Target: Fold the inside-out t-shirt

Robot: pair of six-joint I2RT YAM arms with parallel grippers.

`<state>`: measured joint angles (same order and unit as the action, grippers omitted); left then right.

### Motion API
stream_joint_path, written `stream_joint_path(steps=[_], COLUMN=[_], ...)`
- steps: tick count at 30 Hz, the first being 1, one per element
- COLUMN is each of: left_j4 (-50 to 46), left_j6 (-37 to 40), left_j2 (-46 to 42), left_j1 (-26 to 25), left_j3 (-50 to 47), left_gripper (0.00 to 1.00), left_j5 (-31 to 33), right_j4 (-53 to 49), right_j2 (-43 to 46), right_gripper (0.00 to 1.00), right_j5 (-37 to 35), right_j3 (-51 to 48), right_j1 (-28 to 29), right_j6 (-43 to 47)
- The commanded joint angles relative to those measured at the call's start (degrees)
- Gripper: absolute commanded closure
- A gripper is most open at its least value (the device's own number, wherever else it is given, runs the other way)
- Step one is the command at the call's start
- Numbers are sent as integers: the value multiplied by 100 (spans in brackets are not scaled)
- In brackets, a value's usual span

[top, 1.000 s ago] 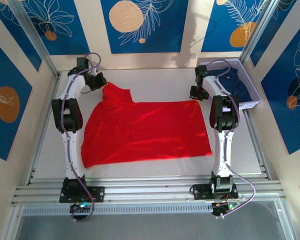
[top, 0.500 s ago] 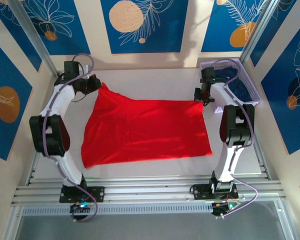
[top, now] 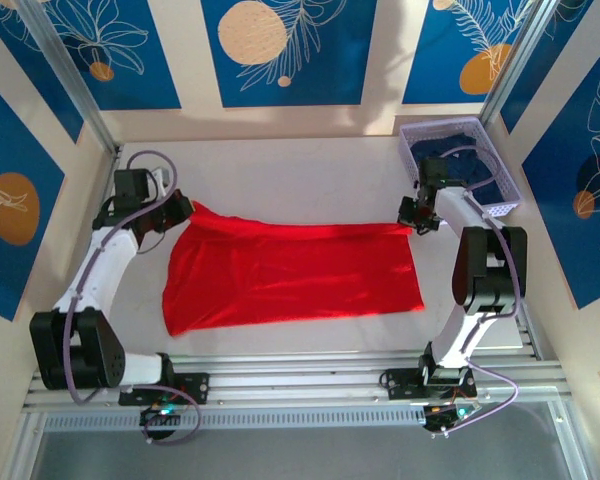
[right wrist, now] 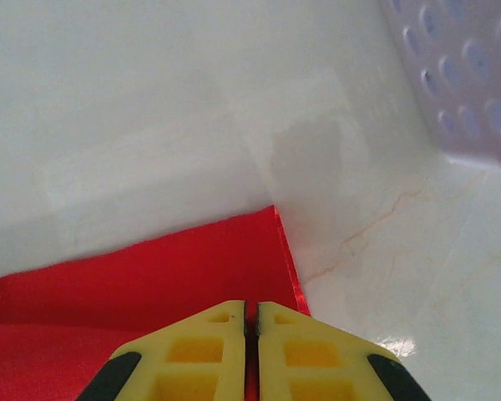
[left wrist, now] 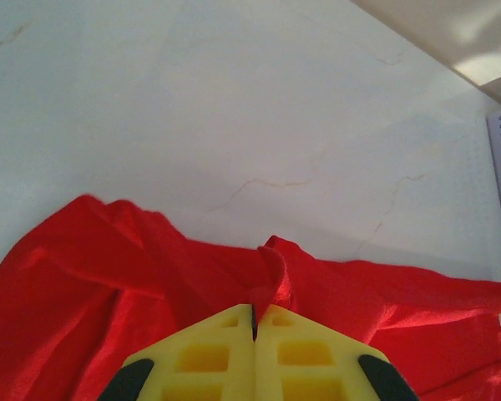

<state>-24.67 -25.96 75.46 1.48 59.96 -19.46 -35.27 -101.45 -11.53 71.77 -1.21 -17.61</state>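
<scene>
The inside-out t-shirt point(top: 290, 275) is plain bright red cloth spread across the middle of the white table. My left gripper point(top: 180, 212) is at its far left corner, and in the left wrist view its yellow fingers point(left wrist: 255, 311) are shut on a bunched pinch of the red cloth point(left wrist: 108, 276). My right gripper point(top: 412, 216) is at the far right corner. In the right wrist view it point(right wrist: 250, 307) is shut on the flat edge of the shirt point(right wrist: 167, 276), with the hem just right of the fingers.
A lavender perforated basket point(top: 507, 205) holding dark navy clothing point(top: 470, 165) stands at the back right, close behind the right arm; its wall point(right wrist: 468, 75) is near the right gripper. Metal rails run along the table's near edge point(top: 300, 385).
Both grippers have drawn the shirt's far edge toward the near side, so the shirt now spans less front to back. The left arm's elbow has swung out left and down.
</scene>
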Motion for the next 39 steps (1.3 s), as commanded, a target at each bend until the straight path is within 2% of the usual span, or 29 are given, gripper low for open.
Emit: stream_joint_path(steps=[1, 15, 19, 21, 22, 24, 27, 28, 30, 33, 35, 37, 39], left_j4=[-223, -900, -869, -846, -781, -557, -440, -474, -560, -585, -346, -211, -244], left_j6=[-97, -179, -469, -652, -736, -1007, -1159, -1139, -1092, -1109, -1018, -881, -634], left_j2=[-476, -1717, -1939, -2160, -2288, -2540, -2612, -2605, -2604, -2687, -2714, -2595, -2397], left_j1=[-33, -39, -42, -50, -51, -77, -87, -83, -84, -86, -106, -314, -801], left_j3=[-308, -1601, -2194, -2620, -2834, -3207, -3377, -3369, -3335, -3281, -3243, -3068, -2819], left_gripper=[100, 100, 100, 100, 98, 88, 86, 83, 73, 64, 61, 58, 55], left_j5=[242, 239, 216, 186, 176, 168, 393, 467, 647, 869, 607, 389, 752], right_j4=[7, -103, -165, 18, 181, 685, 1136, 1132, 1046, 976, 1066, 1119, 1149], right_j2=[282, 595, 866, 1319, 1612, 2222, 2500, 2439, 2186, 1806, 1649, 1491, 1314], right_gripper=[89, 88, 75, 67, 63, 54, 50, 49, 49, 49, 49, 49, 49], right_j5=[187, -48, -119, -79, -80, 60, -13, -41, -144, -117, -96, -75, -16], right_j3=[-251, -882, -1376, -1905, -2156, -2671, -2745, -2631, -2316, -1982, -1892, -1791, -1676], right_j1=[-24, 130, 173, 226, 258, 357, 588, 685, 952, 1387, 1642, 1815, 1935], right_j6=[-172, -331, -698, -1053, -1230, -1515, -1624, -1607, -1476, -1360, -1336, -1346, -1364])
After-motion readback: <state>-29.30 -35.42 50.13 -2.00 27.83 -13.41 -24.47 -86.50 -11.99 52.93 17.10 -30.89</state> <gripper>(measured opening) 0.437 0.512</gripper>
